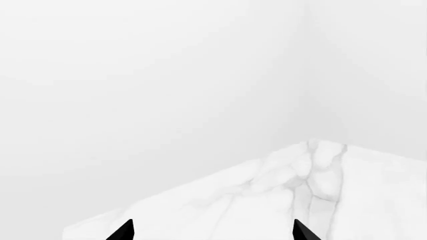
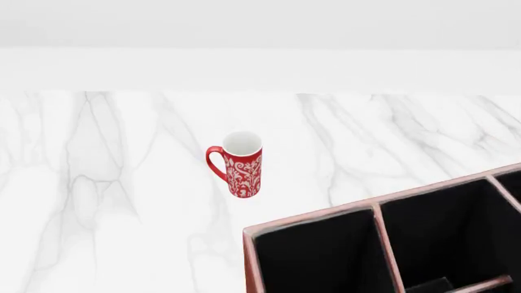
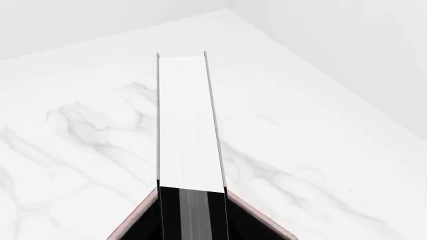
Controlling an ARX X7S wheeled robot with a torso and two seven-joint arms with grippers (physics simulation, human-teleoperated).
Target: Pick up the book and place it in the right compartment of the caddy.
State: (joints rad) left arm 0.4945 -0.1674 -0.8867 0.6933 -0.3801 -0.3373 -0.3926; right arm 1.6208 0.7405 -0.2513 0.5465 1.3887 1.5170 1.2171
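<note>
The book [image 3: 189, 120] shows in the right wrist view, white page edge toward the camera, running straight out from my right gripper [image 3: 192, 235]. Its near end is dark, over the black inside of the caddy [image 3: 137, 216] at a corner of the pale rim. Its far end reaches out over the marble. The fingers themselves blend into the dark. The caddy [image 2: 309, 215] lies at the head view's lower right, its dividers visible. My left gripper [image 1: 213, 233] is open and empty over a corner of the marble table [image 1: 313, 190]. Neither gripper shows in the head view.
A red-and-white patterned mug [image 2: 240, 165] stands upright on the marble table [image 2: 97, 183], to the left of and beyond the caddy. White walls stand behind the table. A dark shape [image 2: 429, 285] lies low in one caddy compartment.
</note>
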